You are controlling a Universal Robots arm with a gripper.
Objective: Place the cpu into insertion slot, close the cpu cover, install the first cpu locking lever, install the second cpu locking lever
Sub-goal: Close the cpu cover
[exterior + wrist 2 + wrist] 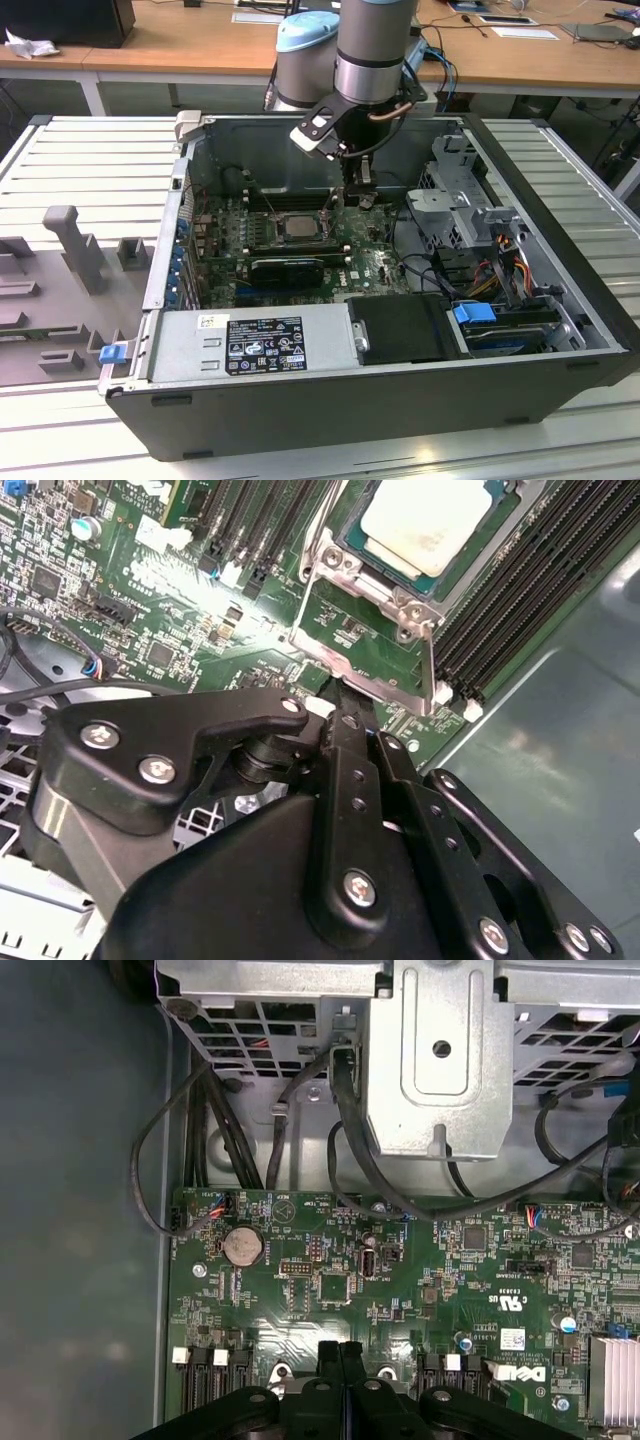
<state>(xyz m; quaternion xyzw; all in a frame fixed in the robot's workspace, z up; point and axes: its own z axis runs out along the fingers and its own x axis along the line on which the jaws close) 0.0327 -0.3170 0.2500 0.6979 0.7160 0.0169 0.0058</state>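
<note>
Gripper (343, 702) fingers pressed together, nothing visible between them, tip at the edge of the cpu cover (400, 608). The cover is swung open. cpu (428, 518) is seated in the insertion slot (348, 552), toward the exterior view's left of the gripper. Power supply (250, 345) on the near side has a black-and-white label.

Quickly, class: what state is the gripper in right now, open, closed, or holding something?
Gripper: closed, fingers together, nothing seen between them; tips beside the edge of the cpu cover.
</note>
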